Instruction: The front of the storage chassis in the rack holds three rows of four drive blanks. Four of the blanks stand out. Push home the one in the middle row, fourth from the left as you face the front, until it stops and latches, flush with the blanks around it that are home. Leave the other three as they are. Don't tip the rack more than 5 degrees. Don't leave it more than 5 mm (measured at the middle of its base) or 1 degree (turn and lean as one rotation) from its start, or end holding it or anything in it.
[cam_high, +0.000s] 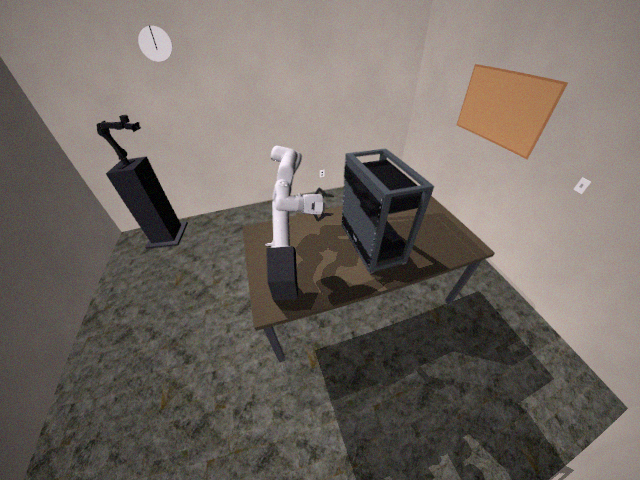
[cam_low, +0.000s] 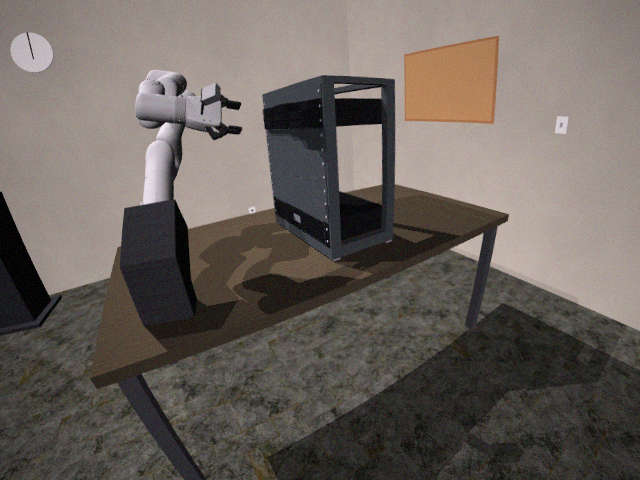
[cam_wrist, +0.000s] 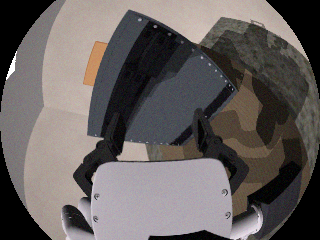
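The dark grey rack (cam_low: 328, 165) stands upright on the brown table (cam_low: 289, 268). Its front shows a black band at the top, a grey panel (cam_low: 297, 165) in the middle and a black unit at the bottom. The single drive blanks are too small and shaded to tell apart in any view. My gripper (cam_low: 235, 116) is open and empty. It hangs in the air in front of the rack's upper part, a short gap away and pointing at it. It shows likewise in the top view (cam_high: 323, 204). In the wrist view my fingers frame the tilted rack front (cam_wrist: 156, 87).
My arm rises from a black pedestal (cam_low: 155, 263) at the table's near left. A second black arm on a tall stand (cam_high: 142, 201) is on the floor, far from the table. Walls stand close behind and right of the rack.
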